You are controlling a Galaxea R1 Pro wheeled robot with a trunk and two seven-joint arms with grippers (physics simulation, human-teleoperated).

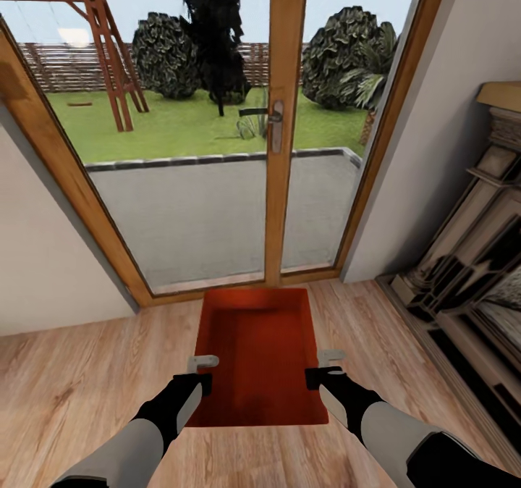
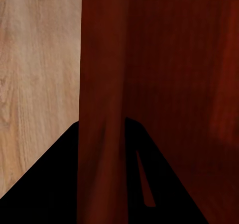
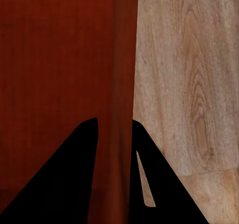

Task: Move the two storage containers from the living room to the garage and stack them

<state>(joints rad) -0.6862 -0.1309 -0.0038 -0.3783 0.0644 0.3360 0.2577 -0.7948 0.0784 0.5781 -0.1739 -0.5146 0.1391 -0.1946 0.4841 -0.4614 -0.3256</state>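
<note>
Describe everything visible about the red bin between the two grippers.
The red bin is a red-orange, open-top rectangular box of plain plastic-looking material, empty inside, with slightly tapered walls. It sits level over the wood floor, just before the glass door. The left gripper straddles its left wall, the right gripper its right wall, one finger inside and one outside. Whether it rests on the floor is unclear.

Red-orange open-top storage container [image 1: 260, 350], upright, empty, above wood-plank floor [image 1: 87, 379]

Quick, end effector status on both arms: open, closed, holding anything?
Left end effector: closed on the left wall of the red bin.
Right end effector: closed on the same bin's right wall.
</note>
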